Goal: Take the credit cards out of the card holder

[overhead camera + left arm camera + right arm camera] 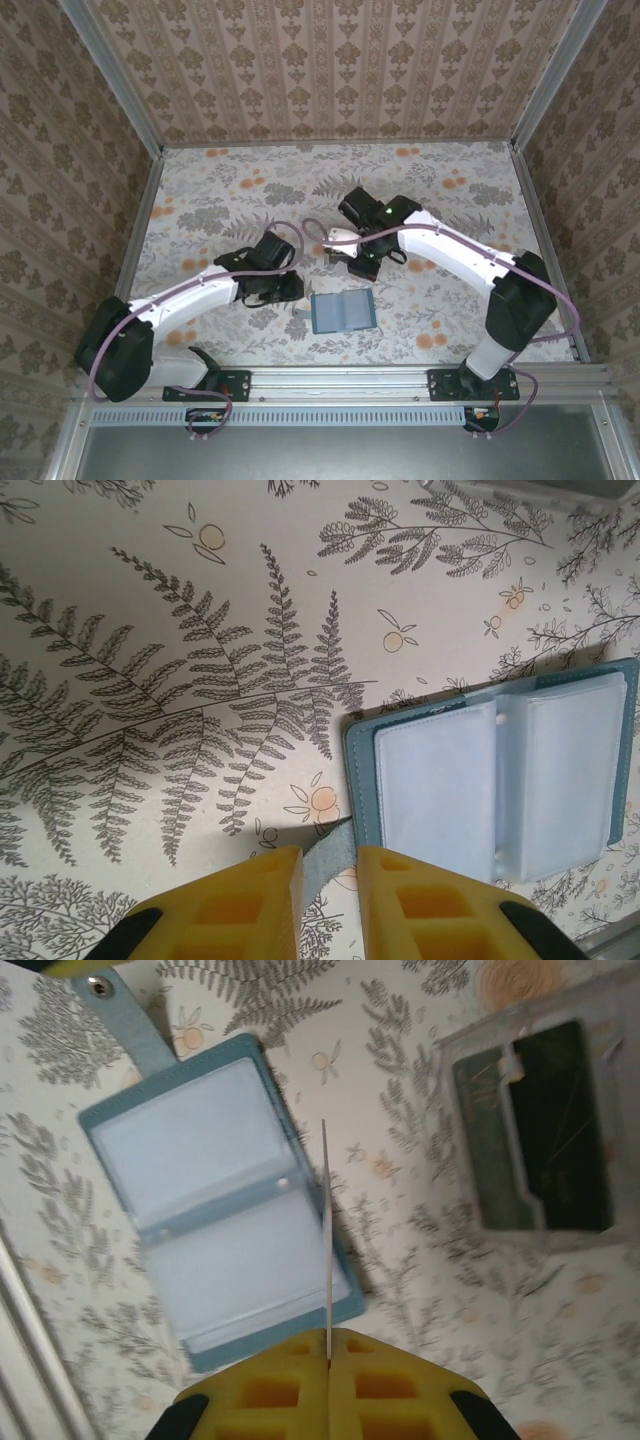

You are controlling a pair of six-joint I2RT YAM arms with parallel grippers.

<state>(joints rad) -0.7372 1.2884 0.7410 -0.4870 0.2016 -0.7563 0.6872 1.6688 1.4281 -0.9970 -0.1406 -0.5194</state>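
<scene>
The teal card holder [342, 312] lies open like a book near the table's front, its clear sleeves [500, 775] facing up. Its strap [325, 855] runs between my left gripper's [330, 852] yellow fingers, which stand slightly apart, with table showing beside the strap. The left gripper [285, 290] sits just left of the holder. Above the holder [220, 1210], my right gripper [328, 1335] is shut on a thin pale credit card [325, 1230] seen edge-on. From above, that gripper [352, 255] hovers behind the holder. A dark card [535, 1125] lies in a clear box.
The clear plastic box [590, 1235] rests on the floral tabletop to the right of the holder in the right wrist view. The strap's snap end [100, 988] points away from the holder. Wallpapered walls [330, 70] enclose the table, and a metal rail [340, 385] runs along its front.
</scene>
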